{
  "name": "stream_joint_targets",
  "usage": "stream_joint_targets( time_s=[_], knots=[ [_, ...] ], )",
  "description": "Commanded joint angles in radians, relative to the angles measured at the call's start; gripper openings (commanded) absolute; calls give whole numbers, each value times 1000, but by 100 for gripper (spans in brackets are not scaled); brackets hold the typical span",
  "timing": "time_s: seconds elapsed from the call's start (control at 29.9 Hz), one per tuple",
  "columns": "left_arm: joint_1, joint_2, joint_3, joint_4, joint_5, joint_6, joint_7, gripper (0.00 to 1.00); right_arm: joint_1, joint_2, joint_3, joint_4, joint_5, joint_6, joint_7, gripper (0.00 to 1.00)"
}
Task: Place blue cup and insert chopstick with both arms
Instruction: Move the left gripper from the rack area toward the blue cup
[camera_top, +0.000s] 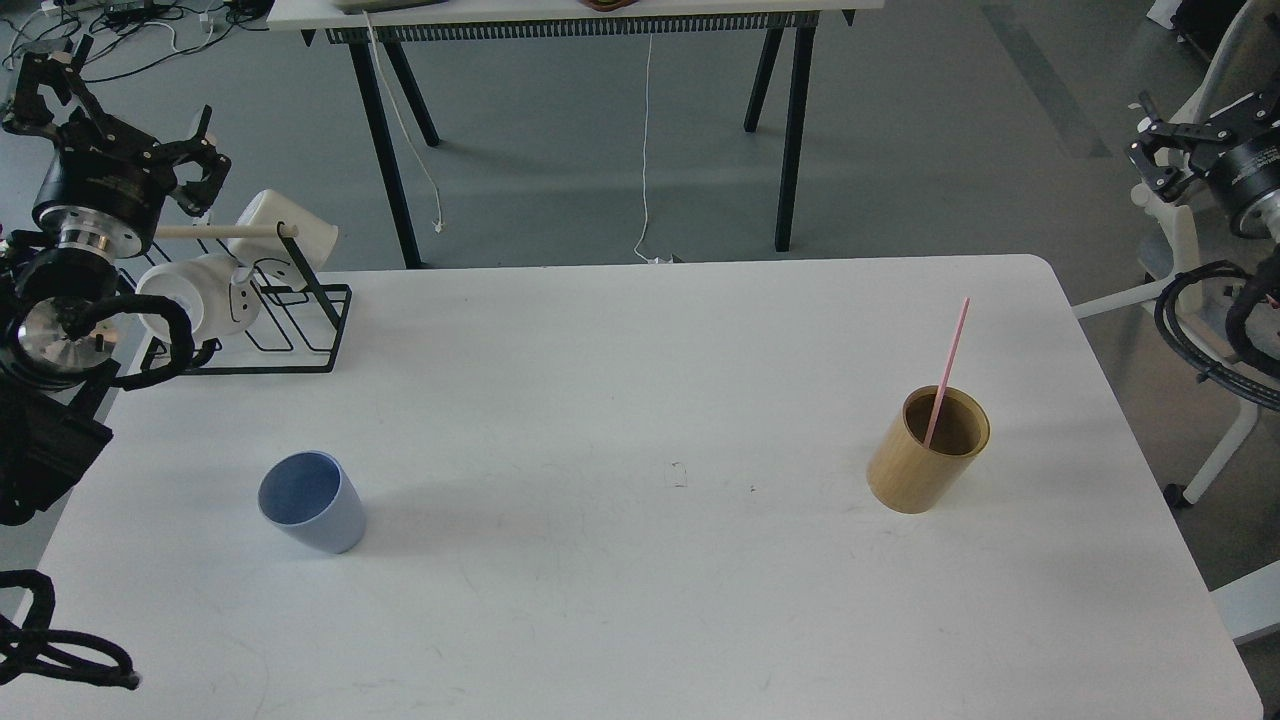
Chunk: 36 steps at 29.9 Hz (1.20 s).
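Note:
The blue cup (312, 502) stands upright with its mouth up on the white table (640, 600), near the front left. The pink chopstick (949, 362) leans inside a tan wooden cylinder (928, 462) on the right side of the table, its upper half sticking out. My left gripper (125, 115) hangs high at the far left, above the mug rack and well behind the cup, fingers spread and empty. My right gripper (1150, 145) is off the table's right edge, far behind the cylinder, open and holding nothing.
A black wire rack (300, 320) with a pale wooden rod holds two white mugs (235, 280) at the back left corner. Another table (580, 20) stands beyond the far edge, and a white chair (1200, 300) sits to the right.

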Motion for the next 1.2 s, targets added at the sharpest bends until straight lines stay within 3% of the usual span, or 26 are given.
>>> stream_joint_targets(
  time_s=[0.0,0.33,0.47,0.74,0.97,1.17],
  knots=[
    [5,-9,-1,-6,1,0,0,100,-6,14,0,1,0,0,0,99],
    [-9,27,-4,-64,18,0,18,100,-7,23,-1,9,1,0,0,99],
    [5,145,29,-220,169,0,6,99,-12,22,-1,41,0,0,0,99],
    [38,391,39,-597,775,0,1,99,-46,6,5,39,-2,0,3,99],
    [38,516,39,-786,1163,0,-20,98,-46,5,13,47,-2,0,5,99],
    [80,677,111,-1051,1438,0,-19,95,-36,2,14,50,0,0,5,99]
  ],
)
